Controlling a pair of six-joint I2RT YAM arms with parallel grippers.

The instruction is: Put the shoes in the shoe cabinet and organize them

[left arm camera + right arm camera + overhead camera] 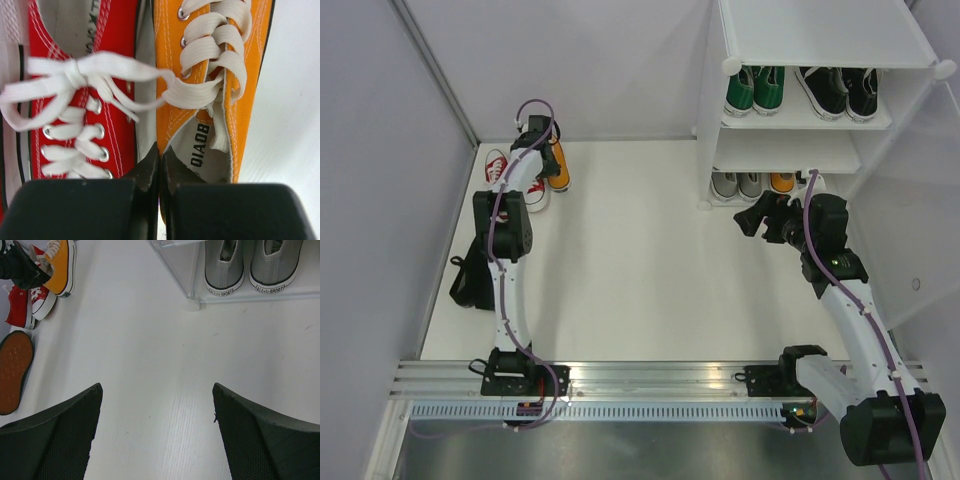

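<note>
An orange shoe point(559, 168) point(215, 60) stands at the far left of the floor, next to a red shoe point(115, 30). My left gripper point(542, 150) point(160, 155) is shut on the orange shoe's inner collar edge, and a thin strip of orange shows between the pinched jaws. A pair of red shoes point(498, 165) point(30, 300) sits beside it. The white shoe cabinet point(820, 40) stands at the far right, holding green shoes point(754, 90), black shoes point(838, 92), grey shoes point(737, 185) point(250, 265) and one orange shoe point(781, 182). My right gripper point(752, 218) point(156, 386) hangs open over bare floor before the cabinet.
A black shoe point(470, 280) point(14, 370) lies by the left wall with its brown sole showing. The cabinet's front corner foot point(192, 302) stands just ahead of the right gripper. White walls close in the left, back and right sides.
</note>
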